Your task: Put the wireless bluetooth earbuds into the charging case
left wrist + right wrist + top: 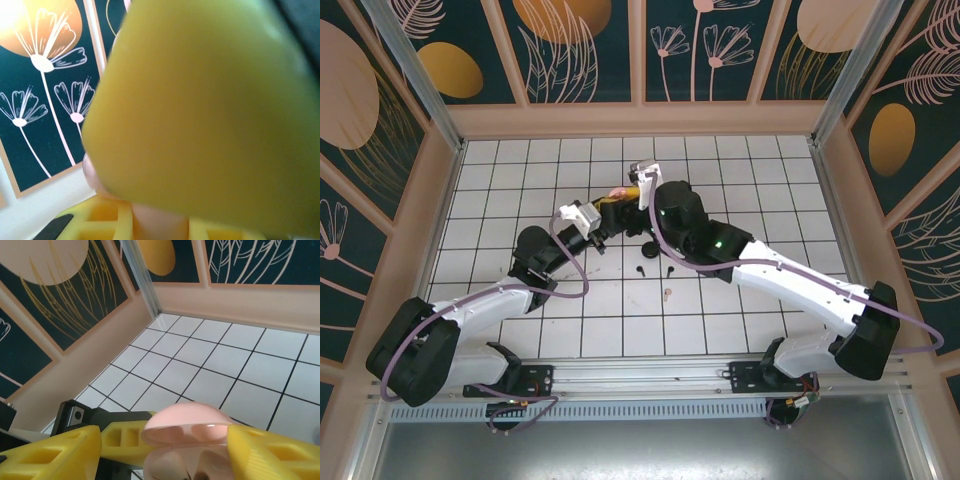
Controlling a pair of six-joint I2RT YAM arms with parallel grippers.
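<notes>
Two black earbuds (642, 270) lie on the tiles mid-table, tiny and indistinct. The left gripper (607, 208), a close-up blur, seems clamped on the open pink charging case (186, 429). The right gripper (165, 445) is spread wide around it.

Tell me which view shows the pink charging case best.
Right wrist: the charging case sits close, lid open, sharp. Top external gives a tiny pink speck between the arms; left wrist a blurred pink sliver.

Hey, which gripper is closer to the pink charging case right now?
Left. The left gripper is shut on the pink charging case, holding it. The right gripper stands open around the case, with one finger well clear of it.
</notes>
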